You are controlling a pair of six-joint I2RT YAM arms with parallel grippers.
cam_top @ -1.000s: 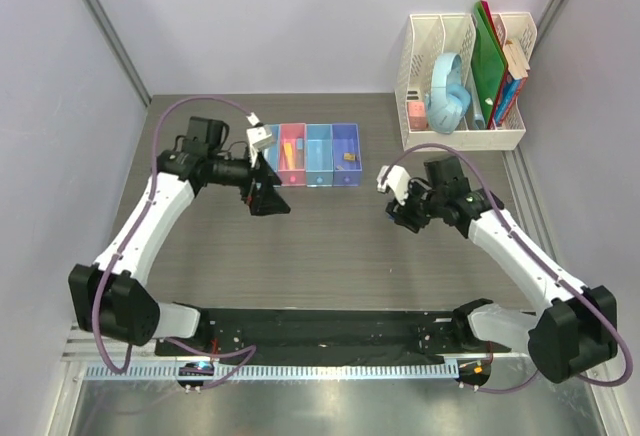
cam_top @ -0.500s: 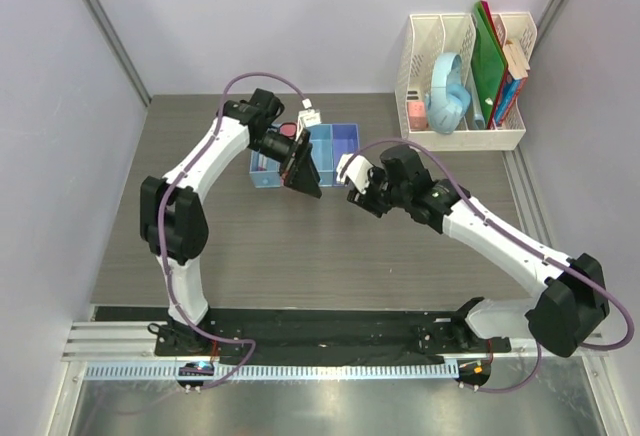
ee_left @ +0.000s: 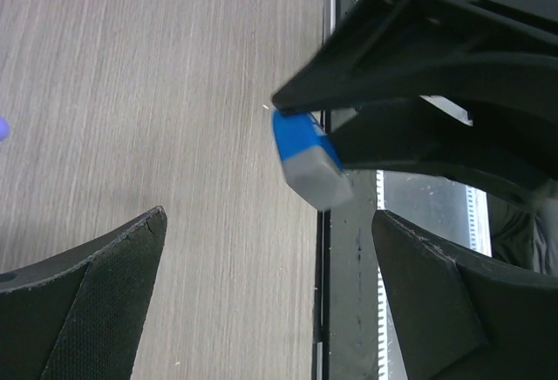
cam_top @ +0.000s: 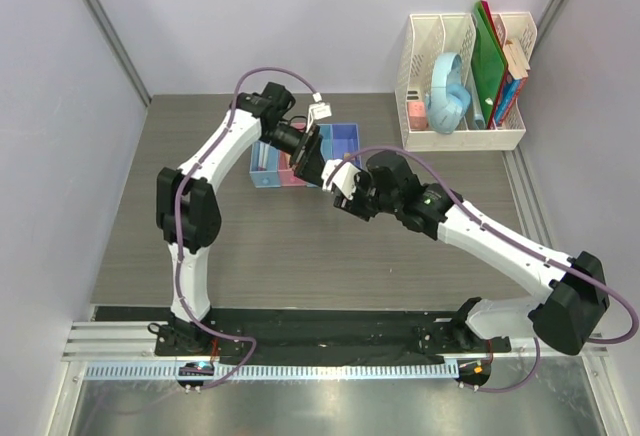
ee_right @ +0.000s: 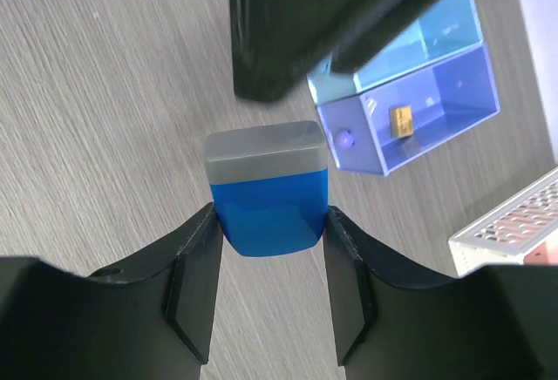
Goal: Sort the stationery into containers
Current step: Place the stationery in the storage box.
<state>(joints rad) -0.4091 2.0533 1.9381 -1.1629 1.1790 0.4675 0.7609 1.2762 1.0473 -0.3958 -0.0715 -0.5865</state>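
Pinches the blue wedge-shaped piece (ee_right: 266,197) in the right gripper (ee_right: 268,223), both black fingers (ee_right: 192,284) pressed flat against its sides. Leaves the grey end of the piece poking out past the fingertips, with the blue part seated between them. Holds it over the wood-grain table (ee_right: 105,92); cannot tell from these views how high. Just beyond the right fingertips, almost meets the dark body of the left gripper (ee_left: 266,223), with a thin strip of table showing between it and the grey end.

Beyond the right fingertips and off to their right, finds the containers (cam_top: 262,168): a light blue bin (ee_right: 418,44) and, nearer, a purple-blue bin (ee_right: 445,105). Inside the purple-blue bin, a small tan block (ee_right: 401,119) on the floor. Farther right of the fingers, a corner of the white mesh rack (ee_right: 514,223).

Spreads the left fingers (ee_left: 96,301) wide, well apart, with nothing between them. Ahead of that gap, a little past the tips, faces the piece in the right gripper's clamp, grey end nearest, blue part tucked under the right finger.

From above, sets the two grippers tip to tip just on the near side of the containers, the left one lying across the front of the row, the right one pointing at it from the near right.
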